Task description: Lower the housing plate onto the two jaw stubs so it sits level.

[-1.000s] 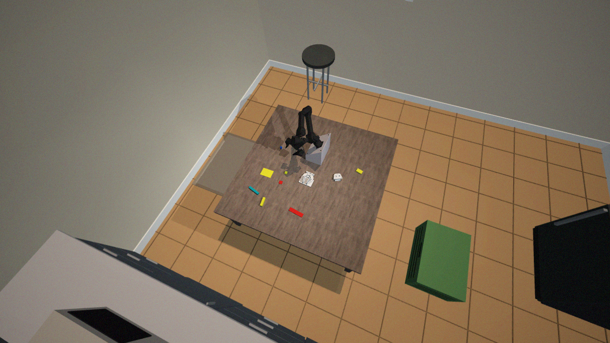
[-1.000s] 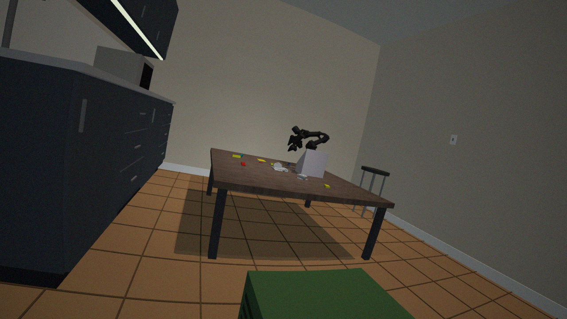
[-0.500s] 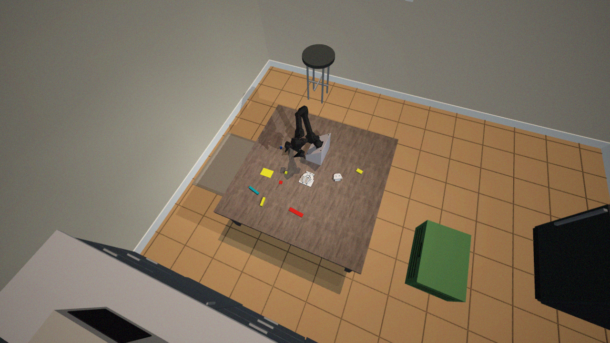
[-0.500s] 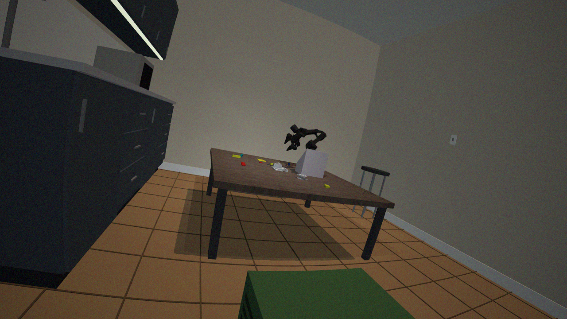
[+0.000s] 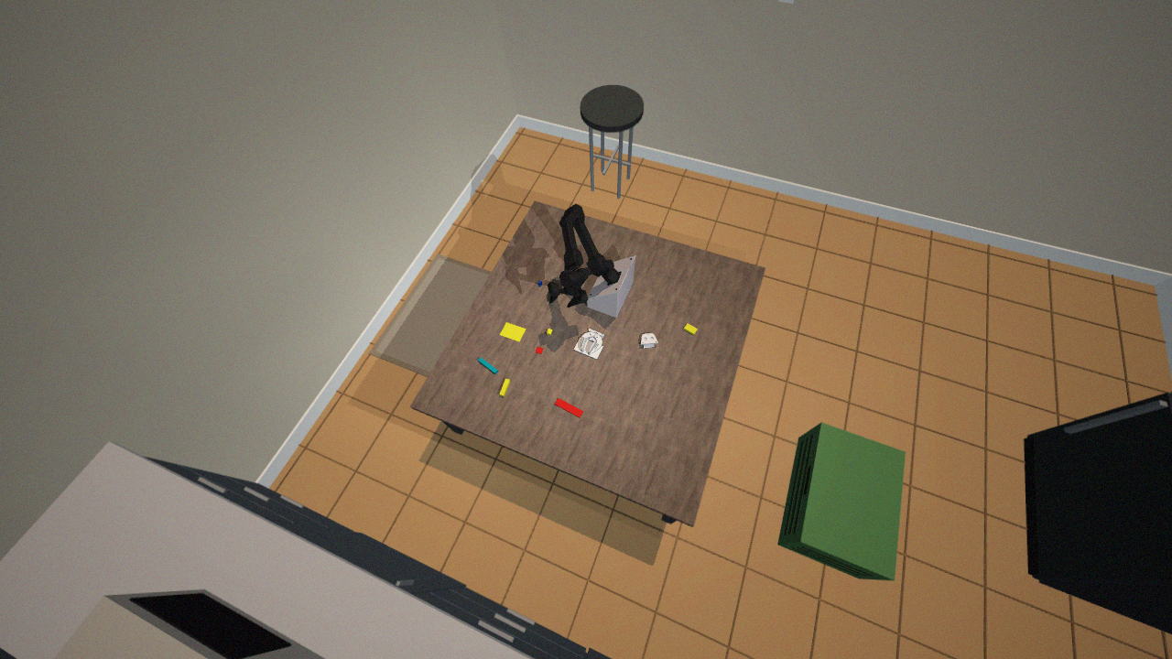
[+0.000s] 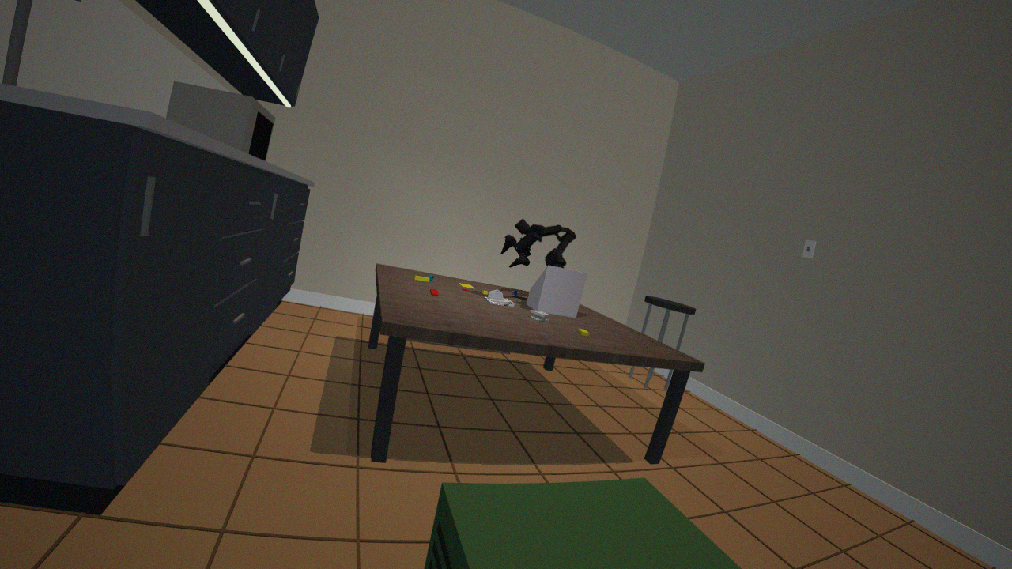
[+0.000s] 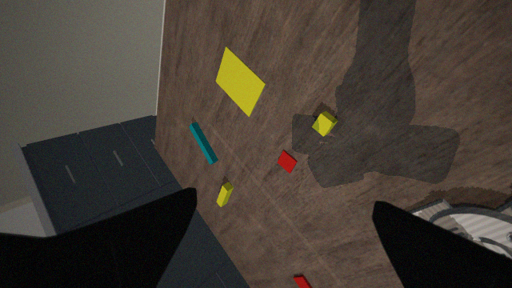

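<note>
A larger white part with ring-like, curved pieces (image 5: 589,343) (image 6: 499,301) (image 7: 488,227) lies near the middle of the table. A smaller white piece with two dark dots on top (image 5: 648,337) (image 6: 539,315) lies apart from it, to its right in the top view. Which of them is the housing plate, and where the jaws and stubs are, is too small to tell. My gripper (image 5: 563,301) (image 6: 506,258) (image 7: 282,202) is open and empty, high above the table. It touches neither white part. In the wrist view the right finger hides some of the larger one.
A grey wedge-shaped block (image 5: 610,303) (image 6: 562,293) stands beside the arm. A yellow sheet (image 5: 513,331) (image 7: 240,82), a small yellow block (image 7: 325,124), a red piece (image 7: 287,161), a teal bar (image 7: 203,143) and a long red bar (image 5: 569,407) lie on the table (image 5: 639,442).
</note>
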